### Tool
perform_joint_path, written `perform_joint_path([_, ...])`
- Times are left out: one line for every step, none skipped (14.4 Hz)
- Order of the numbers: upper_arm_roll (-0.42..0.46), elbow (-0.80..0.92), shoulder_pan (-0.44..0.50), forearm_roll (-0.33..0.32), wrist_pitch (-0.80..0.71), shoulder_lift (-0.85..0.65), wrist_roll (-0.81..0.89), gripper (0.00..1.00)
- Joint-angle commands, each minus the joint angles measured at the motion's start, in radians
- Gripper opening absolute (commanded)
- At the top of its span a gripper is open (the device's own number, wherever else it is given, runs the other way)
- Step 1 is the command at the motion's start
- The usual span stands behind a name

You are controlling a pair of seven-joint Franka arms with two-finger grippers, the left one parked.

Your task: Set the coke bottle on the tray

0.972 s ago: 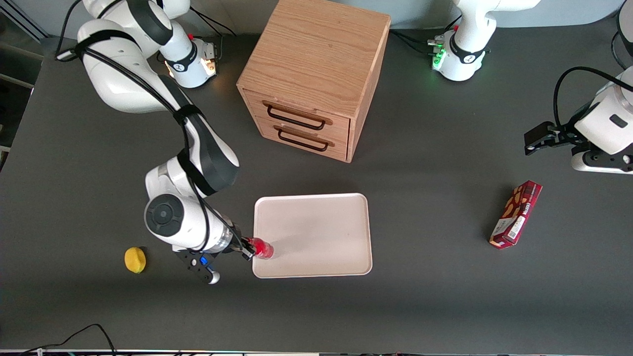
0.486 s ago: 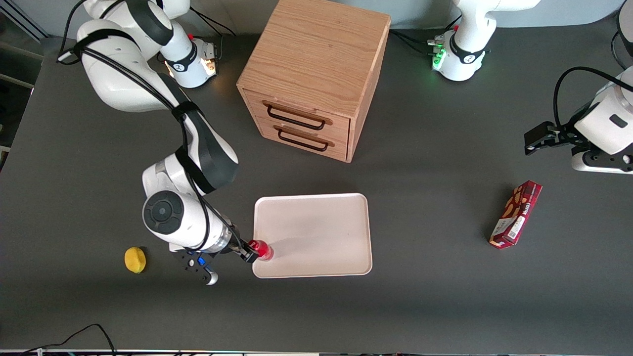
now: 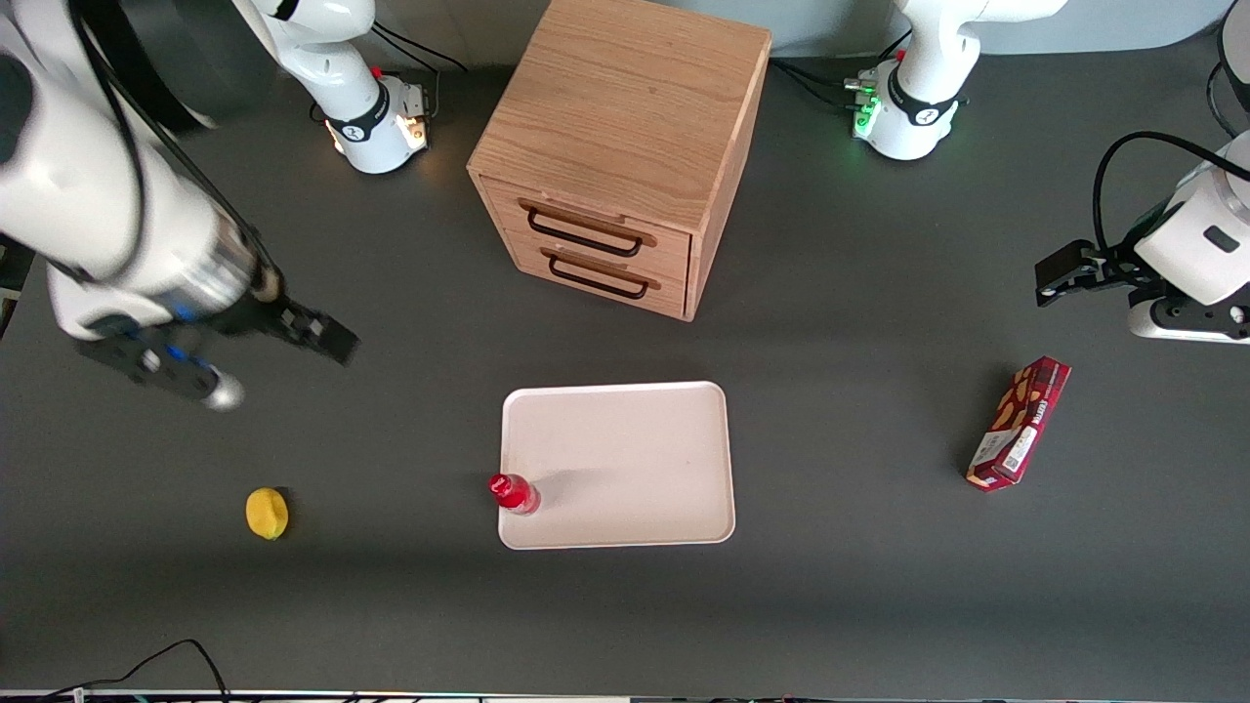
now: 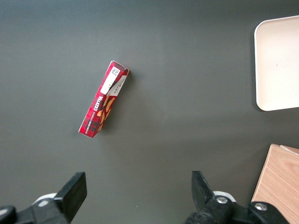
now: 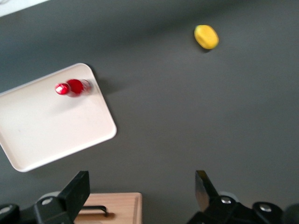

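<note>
The small red coke bottle (image 3: 514, 493) stands upright on the pale tray (image 3: 635, 459), just inside the tray's corner nearest the front camera, toward the working arm's end. My right gripper (image 3: 327, 337) is open and empty, raised well above the table and away from the bottle, farther from the camera and toward the working arm's end. The right wrist view looks down on the bottle (image 5: 74, 87) standing on the tray (image 5: 46, 130), with the open gripper (image 5: 142, 186) high above the bare table. The left wrist view shows one end of the tray (image 4: 278, 65).
A wooden two-drawer cabinet (image 3: 625, 156) stands farther from the camera than the tray. A small yellow fruit (image 3: 267, 513) lies on the table toward the working arm's end. A dark red snack box (image 3: 1019, 422) lies toward the parked arm's end.
The gripper has let go of the bottle, risen and drawn back toward the working arm's end. The bottle stays standing on the tray's corner.
</note>
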Motion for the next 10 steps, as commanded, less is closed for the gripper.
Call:
perform_joint_path([-0.197,-0.358,-0.031,0.143,0.065,-0.286,-0.249,1.0])
perform_joint_path([-0.244,-0.462,-0.031,0.154,0.1,-0.366,-0.321,1.0])
perform_joint_path([-0.281,-0.583,-0.031,0.156,0.15,-0.445,-0.373,1.0])
perform_joint_path([-0.3,-0.694,-0.031,0.158,0.202,-0.514,-0.394,1.0])
perform_joint_path([-0.309,-0.793,-0.031,0.158,0.259,-0.574,-0.395,1.0])
perform_joint_path([-0.312,-0.875,-0.031,0.158,0.316,-0.627,-0.397,1.0])
perform_joint_path([-0.317,-0.912,-0.03,0.165,0.338,-0.648,-0.397,1.0])
perform_joint_path([-0.317,-0.903,-0.03,0.187,0.332,-0.646,-0.397,1.0])
perform_joint_path([-0.317,-0.893,-0.03,0.205,0.33,-0.644,-0.394,1.0])
perform_joint_path([-0.328,-0.865,-0.031,0.234,0.324,-0.635,-0.392,1.0])
